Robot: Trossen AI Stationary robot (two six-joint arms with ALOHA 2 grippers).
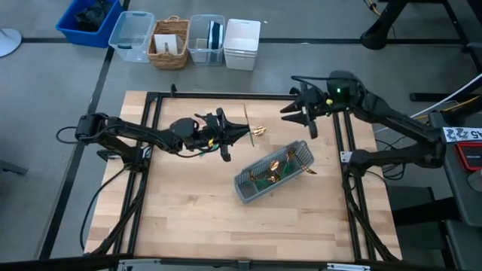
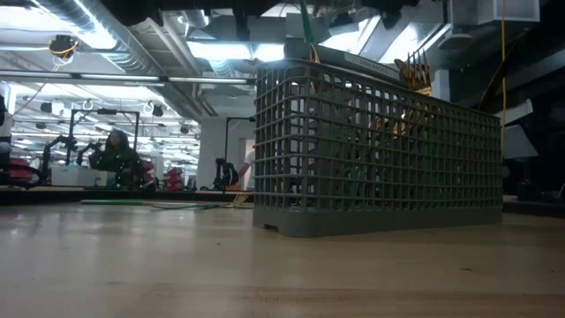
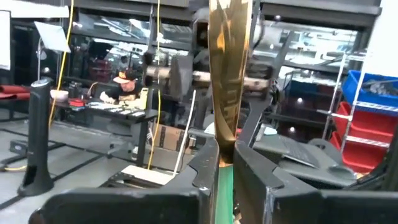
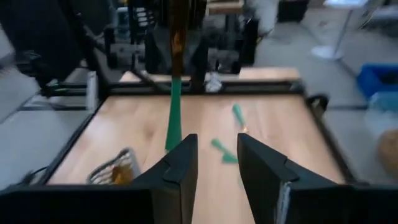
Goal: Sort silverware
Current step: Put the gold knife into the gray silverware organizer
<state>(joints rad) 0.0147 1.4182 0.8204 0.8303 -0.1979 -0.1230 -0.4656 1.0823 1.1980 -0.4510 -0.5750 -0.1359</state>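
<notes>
My left gripper (image 1: 242,134) (image 3: 225,155) is over the middle of the table, shut on one piece of silverware (image 3: 229,74) with a gold head and a teal handle. In the low view that handle (image 2: 305,19) hangs above the grey caddy (image 2: 380,150). The caddy (image 1: 275,173) rests on the table right of centre, with several gold-headed pieces standing in it. Two more teal-handled pieces (image 4: 239,115) (image 4: 221,152) lie flat on the wood. My right gripper (image 1: 296,114) (image 4: 214,165) is raised over the far right of the table, open, with nothing between its fingers. My left gripper pinches the piece between its two fingers where the gold head meets the teal handle (image 3: 224,177). The fingers come about level from the table's left and lie across it. The piece stands roughly upright, gold head up, handle hanging below, clear of the table.
Black frame rails (image 1: 151,150) (image 1: 346,150) run along the table's left and right sides. Beyond the far edge stand a blue crate (image 1: 90,19), clear bins (image 1: 132,34) (image 1: 207,38), a wicker basket (image 1: 169,41) and a white bin (image 1: 242,41). Bare wood (image 1: 196,218) lies near the front.
</notes>
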